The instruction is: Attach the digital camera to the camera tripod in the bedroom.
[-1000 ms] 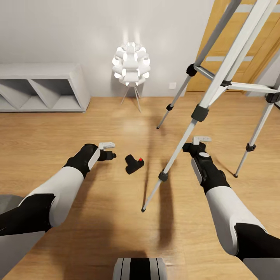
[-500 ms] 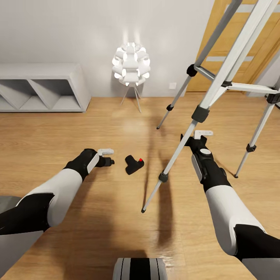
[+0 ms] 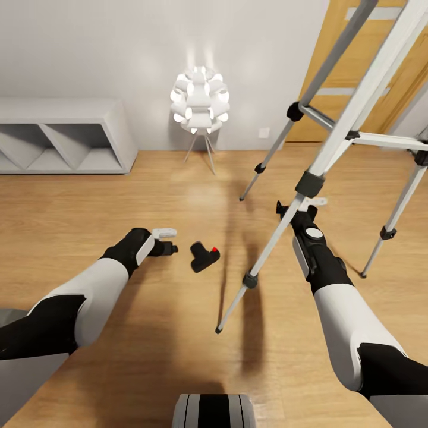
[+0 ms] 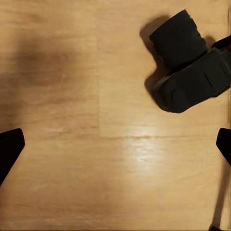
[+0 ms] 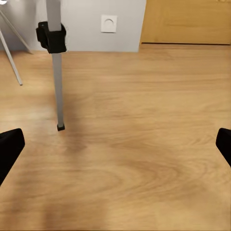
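Tripod with silver-grey telescopic legs and black joints (image 3: 309, 184) stands on the light wood floor (image 3: 178, 333), its near leg just beside the right gripper (image 3: 297, 205), whose jaws are spread wide and empty. Small black camera with a red button (image 3: 204, 257) lies on the floor just beyond the left gripper (image 3: 169, 241), also wide open, holding nothing.

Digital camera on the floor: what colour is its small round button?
Red, on the black digital camera; the head view shows it best.

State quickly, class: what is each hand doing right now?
Left hand: open, empty, beside the digital camera.
Right hand: open, empty, near a leg of the camera tripod.
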{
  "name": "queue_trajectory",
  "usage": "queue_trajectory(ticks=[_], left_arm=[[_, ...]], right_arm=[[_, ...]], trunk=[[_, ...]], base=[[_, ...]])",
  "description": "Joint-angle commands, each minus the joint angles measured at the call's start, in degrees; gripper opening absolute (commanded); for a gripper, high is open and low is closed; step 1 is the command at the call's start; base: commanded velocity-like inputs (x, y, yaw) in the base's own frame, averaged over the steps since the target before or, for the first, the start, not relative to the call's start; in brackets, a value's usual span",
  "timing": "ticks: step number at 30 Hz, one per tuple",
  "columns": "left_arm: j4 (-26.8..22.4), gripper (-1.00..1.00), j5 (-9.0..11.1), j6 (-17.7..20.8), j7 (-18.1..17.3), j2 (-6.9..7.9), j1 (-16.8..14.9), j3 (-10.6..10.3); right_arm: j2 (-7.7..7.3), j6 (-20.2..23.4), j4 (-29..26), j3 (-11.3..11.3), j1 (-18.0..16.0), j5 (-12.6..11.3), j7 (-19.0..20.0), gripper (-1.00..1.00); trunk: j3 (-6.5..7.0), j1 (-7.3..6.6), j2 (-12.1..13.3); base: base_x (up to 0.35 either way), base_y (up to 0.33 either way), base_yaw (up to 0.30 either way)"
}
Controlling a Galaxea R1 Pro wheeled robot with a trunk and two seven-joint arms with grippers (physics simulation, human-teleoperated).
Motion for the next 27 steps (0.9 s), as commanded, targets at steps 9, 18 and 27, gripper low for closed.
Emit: queue_trajectory(ticks=[9, 18, 27], left_arm=[[2.01, 1.0, 0.08, 0.31, -0.02, -0.28, -0.01, 0.19], [2.09, 1.0, 0.09, 0.31, -0.02, -0.8, -0.01, 0.19], [2.1, 1.0, 0.09, 0.31, -0.01, -0.81, -0.01, 0.19]], right_arm=[[0.08, 0.44, 0.71, -0.13, -0.01, 0.6, -0.04, 1.0], [0.04, 0.54, 0.74, -0.13, -0.01, 0.61, -0.02, 1.0], [0.04, 0.47, 0.74, -0.13, -0.01, 0.69, -0.03, 1.0]], trunk=[[-0.07, 0.02, -0.01], [-0.76, 0.02, -0.01], [-1.6, 0.02, -0.01]], base=[[0.105, -0.037, 0.0], [0.002, -0.001, 0.0], [0.0, 0.0, 0.0]])
